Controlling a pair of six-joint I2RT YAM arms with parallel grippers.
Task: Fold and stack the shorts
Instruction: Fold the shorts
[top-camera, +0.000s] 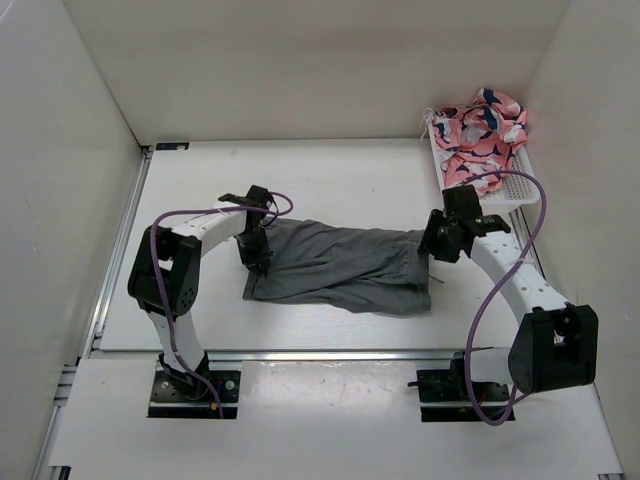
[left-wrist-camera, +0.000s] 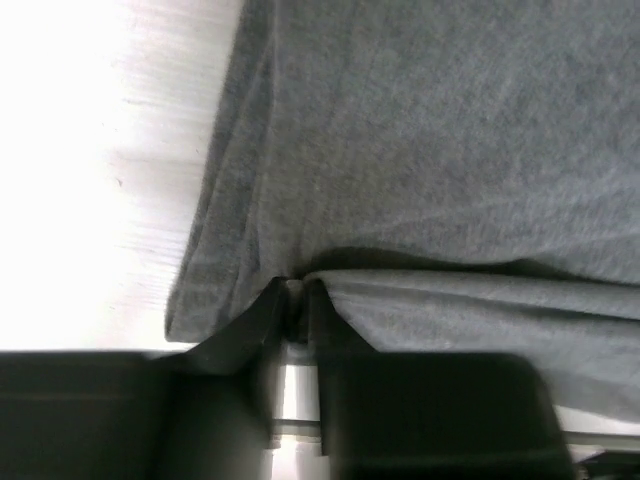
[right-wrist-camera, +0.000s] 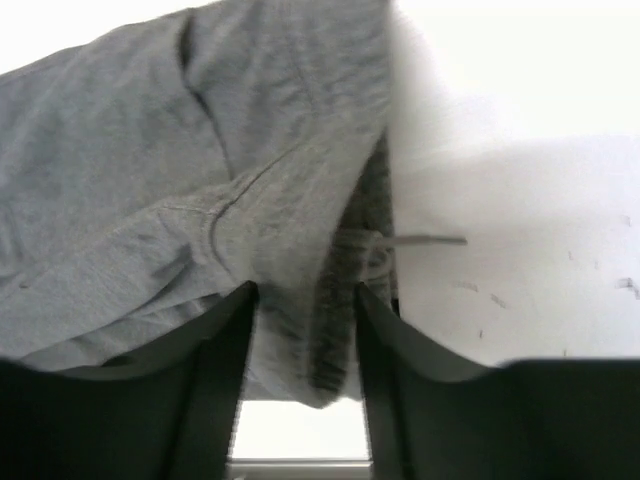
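Observation:
The grey shorts lie spread across the middle of the table, long side running left to right. My left gripper is at their left end. In the left wrist view it is shut on a pinched fold of the shorts at the cloth's edge. My right gripper is at the shorts' right end. In the right wrist view it is open, its fingers standing either side of the ribbed waistband, with a gap on the right side. A drawstring end lies on the table.
A white basket stands at the back right, holding pink patterned cloth. White walls enclose the table on the left, back and right. A metal rail runs along the near edge.

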